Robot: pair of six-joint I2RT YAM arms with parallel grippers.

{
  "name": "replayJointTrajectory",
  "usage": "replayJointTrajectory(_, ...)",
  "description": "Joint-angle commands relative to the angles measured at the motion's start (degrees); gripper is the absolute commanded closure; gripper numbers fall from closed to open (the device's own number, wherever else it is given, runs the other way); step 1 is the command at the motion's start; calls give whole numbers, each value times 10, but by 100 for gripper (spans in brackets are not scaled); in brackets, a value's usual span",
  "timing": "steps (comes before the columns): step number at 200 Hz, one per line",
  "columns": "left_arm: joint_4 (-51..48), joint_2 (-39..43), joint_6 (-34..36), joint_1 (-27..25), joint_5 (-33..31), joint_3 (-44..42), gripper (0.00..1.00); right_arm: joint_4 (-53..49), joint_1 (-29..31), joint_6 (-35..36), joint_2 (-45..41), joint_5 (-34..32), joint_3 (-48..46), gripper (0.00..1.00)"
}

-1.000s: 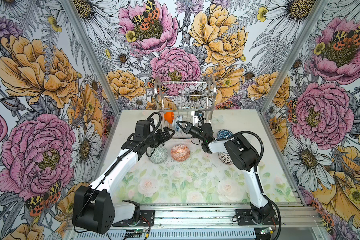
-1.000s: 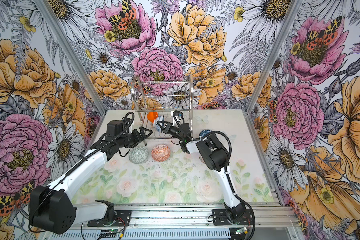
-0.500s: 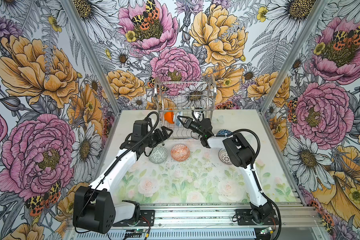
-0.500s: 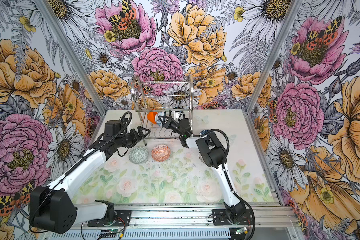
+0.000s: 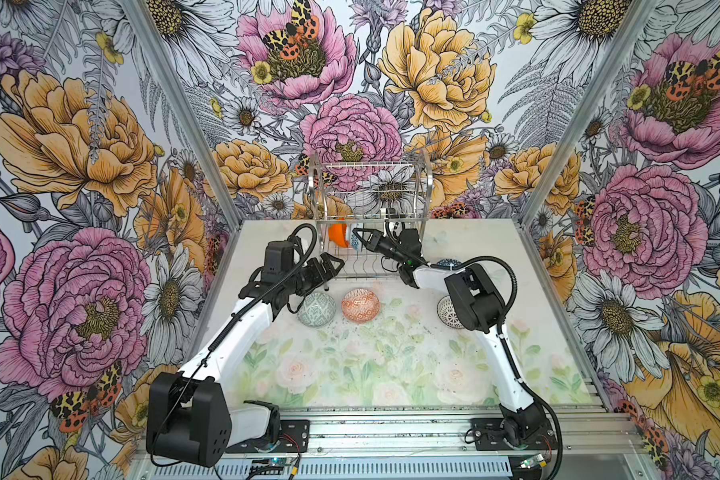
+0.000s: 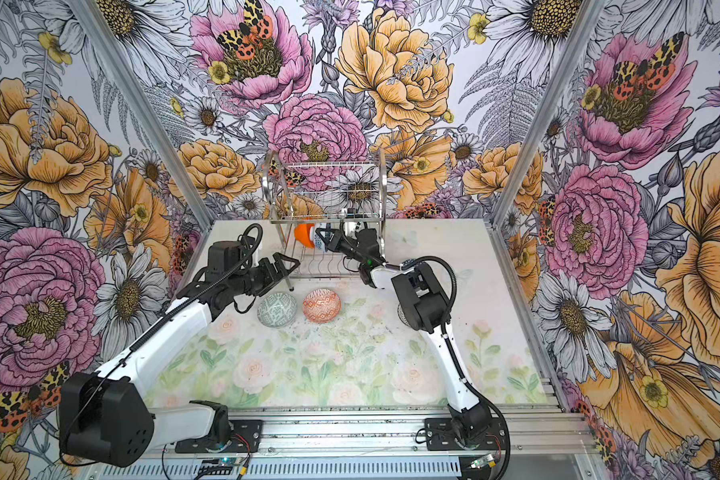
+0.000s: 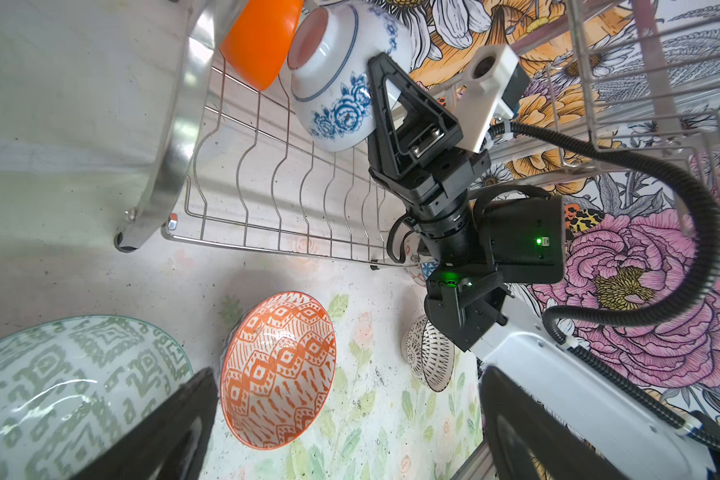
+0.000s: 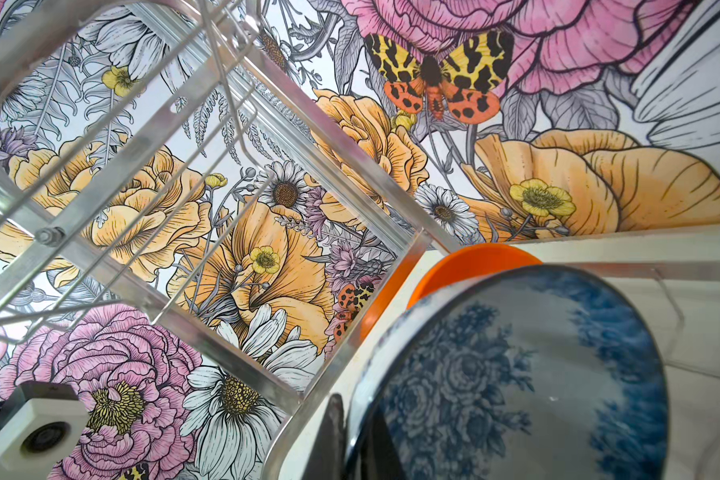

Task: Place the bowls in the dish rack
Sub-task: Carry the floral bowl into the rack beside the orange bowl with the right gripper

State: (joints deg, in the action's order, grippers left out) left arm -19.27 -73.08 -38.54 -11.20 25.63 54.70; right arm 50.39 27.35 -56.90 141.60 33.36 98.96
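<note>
The silver dish rack [image 5: 427, 187] [image 6: 381, 183] stands at the back. A plain orange bowl [image 5: 338, 236] [image 7: 262, 37] leans on edge in its lower tier [image 7: 267, 199]. My right gripper [image 5: 363, 237] [image 6: 327, 239] [image 8: 360, 449] reaches into that tier, shut on the rim of a blue-white bowl [image 7: 337, 83] [image 8: 516, 374] right beside the orange one. My left gripper [image 5: 329, 266] [image 7: 346, 386] hangs open and empty at the rack's front left leg. A grey-green bowl [image 5: 316, 308] and an orange-white bowl [image 5: 360, 304] [image 7: 277, 370] sit on the mat below it.
A black-white bowl [image 5: 444, 311] [image 7: 429, 357] lies partly under my right arm's elbow. Another blue-patterned bowl [image 5: 447, 262] peeks out behind that arm. The rack's upper tier [image 5: 366, 166] overhangs the right gripper. Floral walls close in on three sides.
My right gripper has carried the blue-white bowl a little farther back into the lower tier, closer to the orange bowl. The left arm has barely moved.
</note>
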Motion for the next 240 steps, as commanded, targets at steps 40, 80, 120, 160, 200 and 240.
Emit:
replayJointTrajectory(40,12,-2,4,12,16,-6,1,-7,-13,29,27,40,78,100)
replayJointTrajectory(80,14,-7,2,14,20,-6,2,-18,-22,30,46,55,102,100)
replayJointTrajectory(120,15,-12,0,18,23,-6,1,-17,-24,28,56,61,111,100)
replayJointTrajectory(160,16,-14,-2,20,25,-7,2,-21,-25,25,61,45,111,100)
replayJointTrajectory(200,18,-13,-3,21,26,-7,1,-28,-23,23,72,26,117,100)
replayJointTrajectory(240,17,-12,-3,23,26,-7,1,-34,-22,23,84,18,127,100)
